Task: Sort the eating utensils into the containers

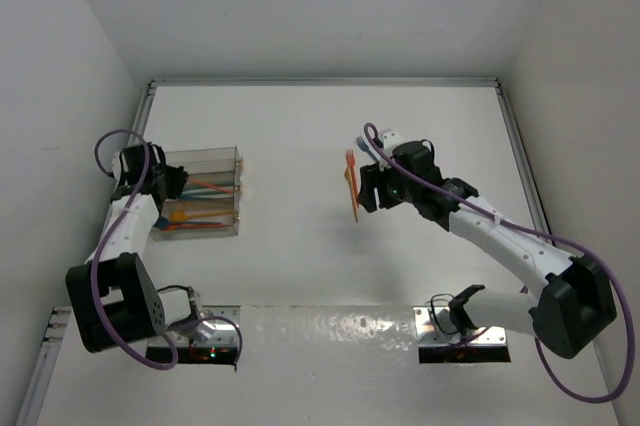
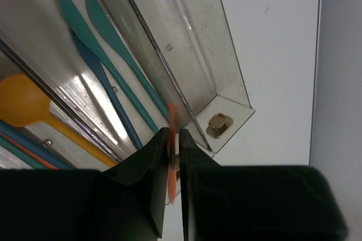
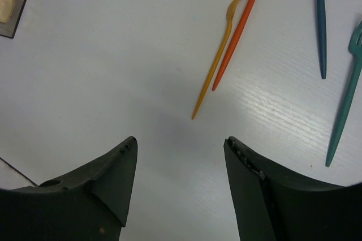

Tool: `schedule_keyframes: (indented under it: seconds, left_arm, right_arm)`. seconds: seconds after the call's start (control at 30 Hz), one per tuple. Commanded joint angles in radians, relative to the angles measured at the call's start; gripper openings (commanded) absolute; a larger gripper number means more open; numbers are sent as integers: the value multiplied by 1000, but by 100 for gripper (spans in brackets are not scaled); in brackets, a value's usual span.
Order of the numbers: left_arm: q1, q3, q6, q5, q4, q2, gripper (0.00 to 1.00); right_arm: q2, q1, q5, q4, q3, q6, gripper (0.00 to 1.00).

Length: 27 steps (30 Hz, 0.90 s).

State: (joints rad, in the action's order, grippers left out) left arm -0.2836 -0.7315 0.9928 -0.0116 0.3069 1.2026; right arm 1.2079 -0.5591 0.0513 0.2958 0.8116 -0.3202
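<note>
— White worktop [image 1: 300,266], white walls all round. Left end effector [image 2: 174,139]: where, and on what?

— Over the bins [image 2: 226,54] at the left side, just letting go of a slim orange utensil [image 2: 171,117]. Tip poking up between the fingers. Hangs right above the wall between the knife compartment and the bare one beside it; cannot tell which is meant.

— Already sorted?

— Two teal knives [image 2: 104,23] and a blue knife [image 2: 102,82] lying lengthwise in one compartment, an orange spoon [image 2: 22,102] next door. Grouped by kind, not colour, by the look of it.

— Right end effector [image 3: 181,150]?

— Fingers well apart, gripping nothing, hovering over bare worktop just short of the loose pieces. Spread, presumably, to straddle a handle.

— And the loose ones?

— Orange fork [image 3: 244,23] and yellow utensil [image 3: 216,68] touching at the heads, handles fanning apart. Blue fork and teal fork [image 3: 344,102] off to the side, separate. Touching pair probably the awkward pick: some risk of dragging both.
</note>
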Motion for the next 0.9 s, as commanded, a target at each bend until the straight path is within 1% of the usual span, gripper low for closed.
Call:
schedule_keyframes:
  seconds: [0.0, 0.07, 0.2, 0.3, 0.4, 0.43, 0.5, 0.53, 0.6, 0.63, 0.7, 0.77, 0.87]
  left_arm:
    - [-9, 9, -8, -5, -72, 20, 12]
    - [-9, 11, 4, -2, -81, 35, 15]
    - [-9, 35, 50, -19, -100, 40, 16]
    - [-9, 46, 63, 1, -123, 43, 16]
    - [-9, 41, 61, 7, -103, 40, 25]
    - [-9, 38, 56, 7, -94, 37, 32]
    - [-9, 30, 49, 7, -62, 28, 40]
    - [-9, 29, 44, 7, -49, 23, 48]
    - [-9, 23, 29, 6, -14, 9, 56]
    - [-9, 11, 23, 4, -3, 5, 65]
    - [-9, -11, -6, 7, 27, -5, 72]
    - [-9, -25, -28, 34, 41, -15, 74]
    - [-3, -61, -121, 76, 66, -32, 76]
  right_arm:
    - [2, -4, -18, -23, 0, 3, 63]
    - [2, -5, -21, -23, -5, 1, 63]
    - [8, -5, -22, -24, -9, -5, 63]
    - [13, -5, -25, -24, -8, -8, 63]
    - [22, -5, -42, -18, -6, -8, 63]
    - [25, -4, -45, -18, -8, -8, 63]
    - [44, -5, -48, -20, -2, -11, 63]
    - [53, -4, -68, -18, 1, -16, 63]
    - [79, -5, -97, -20, 14, -20, 63]
    - [90, -5, -114, -21, 18, -29, 63]
    - [125, -5, -145, -24, 30, -51, 62]
    - [153, -4, -166, -30, 37, -65, 60]
    - [217, -5, -191, -27, 64, -92, 57]
